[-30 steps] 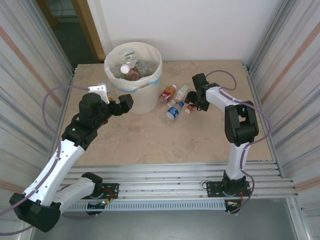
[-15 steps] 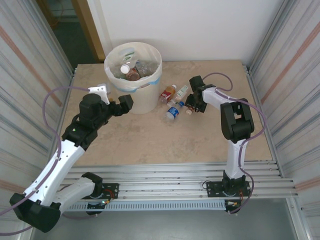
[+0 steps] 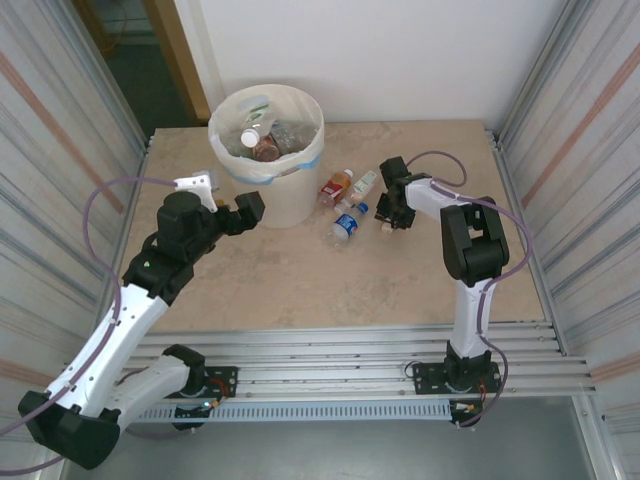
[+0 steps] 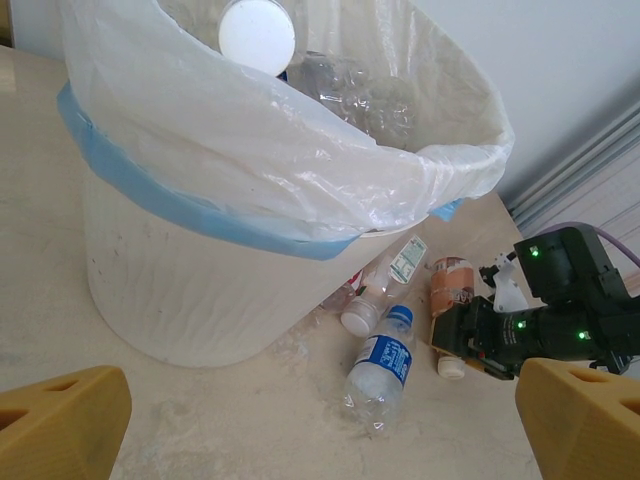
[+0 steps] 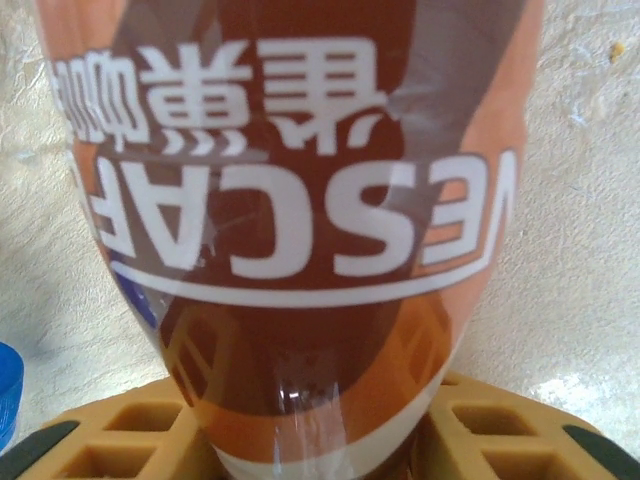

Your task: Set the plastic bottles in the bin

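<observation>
In the right wrist view the brown bottle (image 5: 300, 200) is running off the top and bottom edges and is covering the inner parts of the fingers (image 5: 110, 445) of the right tool (image 5: 310, 435) low in the frame, while a blue cap (image 5: 8, 390) is being cut by the left edge. In the left wrist view the bin (image 4: 180, 290) is being cropped by the top edge, and the fingers (image 4: 60, 425) of the left tool (image 4: 320, 425) are being clipped by the lower corners. From above, the plastic bottles (image 3: 265, 140) inside the bin are appearing too small to count.
</observation>
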Robot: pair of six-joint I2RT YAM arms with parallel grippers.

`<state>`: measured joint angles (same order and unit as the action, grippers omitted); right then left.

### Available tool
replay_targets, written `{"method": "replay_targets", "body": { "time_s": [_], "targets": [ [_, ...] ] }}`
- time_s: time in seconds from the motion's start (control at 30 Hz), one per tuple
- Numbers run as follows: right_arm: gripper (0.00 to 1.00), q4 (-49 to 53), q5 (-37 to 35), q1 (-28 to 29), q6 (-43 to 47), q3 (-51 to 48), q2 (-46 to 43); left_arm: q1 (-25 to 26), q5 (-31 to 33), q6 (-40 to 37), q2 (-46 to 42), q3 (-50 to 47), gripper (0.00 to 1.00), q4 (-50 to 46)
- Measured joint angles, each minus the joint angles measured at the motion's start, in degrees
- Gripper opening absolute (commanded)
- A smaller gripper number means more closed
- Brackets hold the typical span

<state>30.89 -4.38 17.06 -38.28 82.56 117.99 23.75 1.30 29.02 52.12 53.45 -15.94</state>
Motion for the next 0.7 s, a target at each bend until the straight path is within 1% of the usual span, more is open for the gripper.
{"method": "replay_targets", "body": {
  "time_s": [0.03,0.2,0.37,0.5,0.7],
  "targets": [
    [0.33,-0.07,-0.02,-0.09,-0.09,-0.17,-0.17,0.0,0.02,0.02,0.0,0.0,0.99,0.0],
    [0.29,-1.62,0.04,-0.13,0.02,-2.43,-1.75,0.0,-0.02,0.28,0.0,0.0,0.99,0.0],
    [0.27,-0.02,-0.66,0.9,1.16,-5.9,-6.14,0.02,-0.07,0.39,0.0,0.0,0.99,0.02],
    [0.27,0.17,-1.46,2.6,2.73,-8.24,-14.21,0.02,-0.46,0.39,0.0,0.0,0.99,0.02],
    [0.26,-4.55,-1.57,7.56,6.58,-12.7,-29.53,1.2,-1.95,0.39,0.22,0.0,0.99,1.64]
  ]
}}
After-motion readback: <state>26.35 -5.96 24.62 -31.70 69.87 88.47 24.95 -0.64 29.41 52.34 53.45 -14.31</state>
